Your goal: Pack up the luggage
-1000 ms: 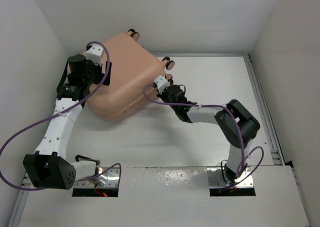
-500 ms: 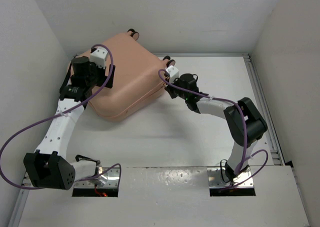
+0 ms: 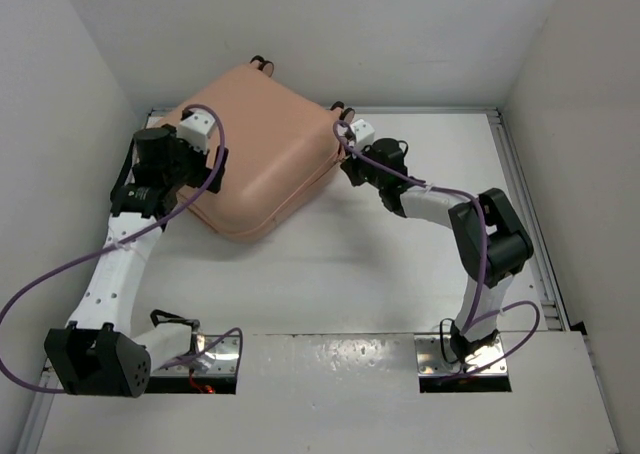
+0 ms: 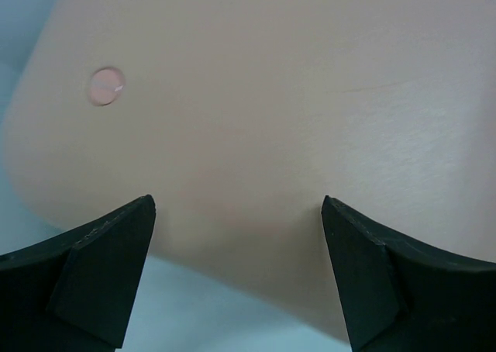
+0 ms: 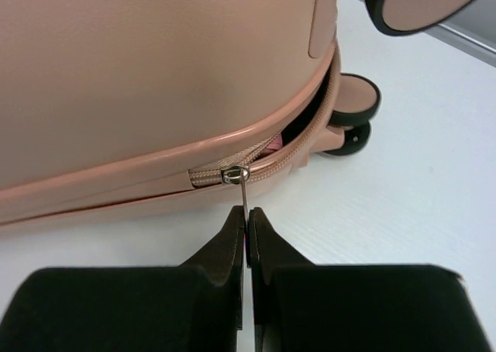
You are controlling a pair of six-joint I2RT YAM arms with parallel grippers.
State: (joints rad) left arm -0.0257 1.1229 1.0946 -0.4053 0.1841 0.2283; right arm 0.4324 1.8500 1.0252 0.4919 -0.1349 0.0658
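Fingers on right arm pinch luggage zipper pull.

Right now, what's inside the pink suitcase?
Almost everything is hidden, because the suitcase lid is down. Only a small unzipped gap near the wheels shows a sliver of something pink and dark shadow. The right pincer pinches the zipper pull there.

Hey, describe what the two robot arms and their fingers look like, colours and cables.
Both the left arm and right arm have white links with boxy black joint housings. A purple cable loops loosely along each. A small white block sits at each wrist. The fingers are matte black, wedge-shaped and plain, without markings.
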